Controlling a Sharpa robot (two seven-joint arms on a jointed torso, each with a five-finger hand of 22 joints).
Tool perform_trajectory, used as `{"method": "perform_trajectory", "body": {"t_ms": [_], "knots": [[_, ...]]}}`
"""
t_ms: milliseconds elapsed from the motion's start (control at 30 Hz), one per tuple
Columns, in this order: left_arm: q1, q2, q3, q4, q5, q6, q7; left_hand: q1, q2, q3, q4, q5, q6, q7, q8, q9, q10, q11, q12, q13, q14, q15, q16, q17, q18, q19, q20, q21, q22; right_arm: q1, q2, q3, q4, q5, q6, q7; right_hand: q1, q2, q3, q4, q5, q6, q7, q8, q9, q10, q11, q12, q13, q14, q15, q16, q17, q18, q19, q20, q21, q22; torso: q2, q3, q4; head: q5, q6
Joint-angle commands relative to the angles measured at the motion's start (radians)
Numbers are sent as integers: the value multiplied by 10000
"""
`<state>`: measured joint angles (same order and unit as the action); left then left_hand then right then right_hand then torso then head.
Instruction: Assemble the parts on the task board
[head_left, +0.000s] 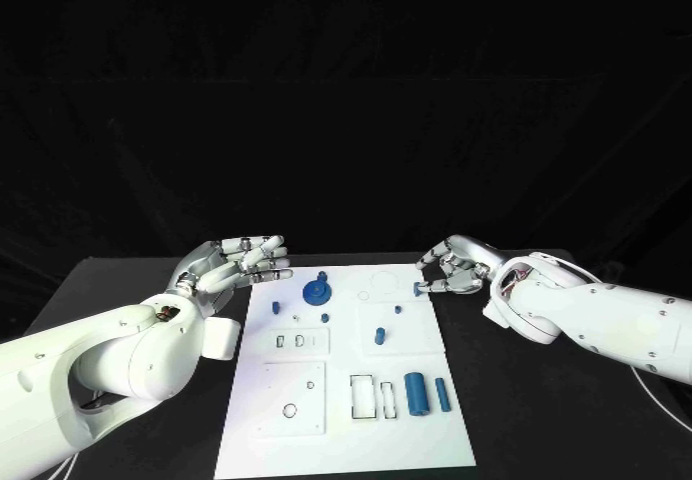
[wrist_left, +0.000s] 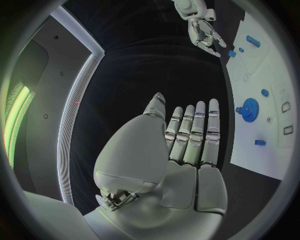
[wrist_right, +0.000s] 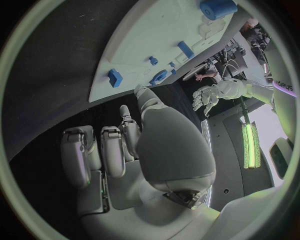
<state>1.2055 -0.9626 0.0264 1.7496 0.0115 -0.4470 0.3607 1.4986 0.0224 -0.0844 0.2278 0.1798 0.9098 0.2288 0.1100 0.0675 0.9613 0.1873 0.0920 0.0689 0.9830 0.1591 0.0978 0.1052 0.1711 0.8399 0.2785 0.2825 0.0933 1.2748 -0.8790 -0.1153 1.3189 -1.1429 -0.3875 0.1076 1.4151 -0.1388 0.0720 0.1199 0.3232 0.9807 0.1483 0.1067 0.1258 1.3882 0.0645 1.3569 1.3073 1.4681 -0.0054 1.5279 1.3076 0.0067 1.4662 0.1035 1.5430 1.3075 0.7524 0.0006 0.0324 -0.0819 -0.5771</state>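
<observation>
Tabletop: you had a black tabletop (head_left: 130, 275) carrying everything, with both arms reaching in over it.
Board: the white rectangular task board (head_left: 332, 440) lay in the middle, running away from you between the two hands.
Left hand: your silver left hand (head_left: 231, 265) hung just off the board's far left corner, fingers spread and straight, holding nothing.
Right hand: your silver right hand (head_left: 450, 268) sat at the board's far right edge, fingers curled in close to a small blue block (head_left: 418, 288); I could not tell whether it pinched the block or only touched it.
Parts: a blue toothed gear (head_left: 316, 291) stood on the far part of the board, a short blue peg (head_left: 379, 336) lay near the middle, and a thick blue cylinder (head_left: 415, 393) with a thinner blue rod (head_left: 441, 394) just beside it lay near the right edge, closer to you.
Risk: as I judged it, the block sat so near the edge that a loose fingertip hold could have let it slip onto the tabletop.
Second risk: a sideways push from the curled fingers could have shifted the board and upset the gear.
</observation>
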Motion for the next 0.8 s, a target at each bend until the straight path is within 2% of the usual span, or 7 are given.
{"method": "perform_trajectory", "body": {"t_ms": [33, 433, 600, 800], "knots": [[9, 27, 5, -2, 15, 204, 46, 122, -18, 9, -60, -47, -70, 79, -32, -14, -30, 66, -41, -13, -29, 9, -46, 10, 131, 64, 29, -37, -15, -81, 87, -7, -138, -125, 361, 87, 110, 25, 17, -60, 52, -74, 43, -60, -16, -42, 26, -34, 315, 858, 3, 56, 1973, 20, 813, -8, 17, 2405, 2, -2, 4, 28, -18], [8, 32, 5, -20, 15, 207, 37, 126, -20, 8, -64, -46, -69, 78, -32, -14, -28, 65, -42, -13, -29, 9, -48, 10, 131, 65, 29, -38, -16, -289, 384, -12, -667, -242, 545, -26, 256, 127, 181, -169, 131, -26, 63, -100, -24, -31, 43, -24, 334, 867, 24, 76, 2008, 11, 839, 19, 44, 2431, -4, -8, -2, 31, -67], [8, 33, 5, -34, 15, 207, 28, 127, -20, 8, -65, -46, -69, 78, -32, -14, -28, 65, -42, -13, -29, 9, -48, 10, 131, 65, 29, -38, -16, -377, 496, -12, -771, -252, 543, -52, 316, 212, 327, -220, 71, 74, 58, -88, -17, -9, 41, -1, 362, 868, 22, 80, 2016, 8, 847, 24, 51, 2439, -8, 1, -8, 58, -74], [8, 45, 5, -53, 15, 209, 21, 141, -19, 9, -77, -45, -67, 77, -34, -12, -25, 64, -46, -12, -29, 10, -56, 11, 131, 66, 29, -39, -19, -471, 655, -12, -936, -252, 517, -111, 361, 334, 579, -270, -25, 253, 35, -51, -6, 46, 13, 56, 423, 880, 6, 104, 2059, -7, 888, 15, 96, 2479, -10, -5, 8, 57, -107]]}}
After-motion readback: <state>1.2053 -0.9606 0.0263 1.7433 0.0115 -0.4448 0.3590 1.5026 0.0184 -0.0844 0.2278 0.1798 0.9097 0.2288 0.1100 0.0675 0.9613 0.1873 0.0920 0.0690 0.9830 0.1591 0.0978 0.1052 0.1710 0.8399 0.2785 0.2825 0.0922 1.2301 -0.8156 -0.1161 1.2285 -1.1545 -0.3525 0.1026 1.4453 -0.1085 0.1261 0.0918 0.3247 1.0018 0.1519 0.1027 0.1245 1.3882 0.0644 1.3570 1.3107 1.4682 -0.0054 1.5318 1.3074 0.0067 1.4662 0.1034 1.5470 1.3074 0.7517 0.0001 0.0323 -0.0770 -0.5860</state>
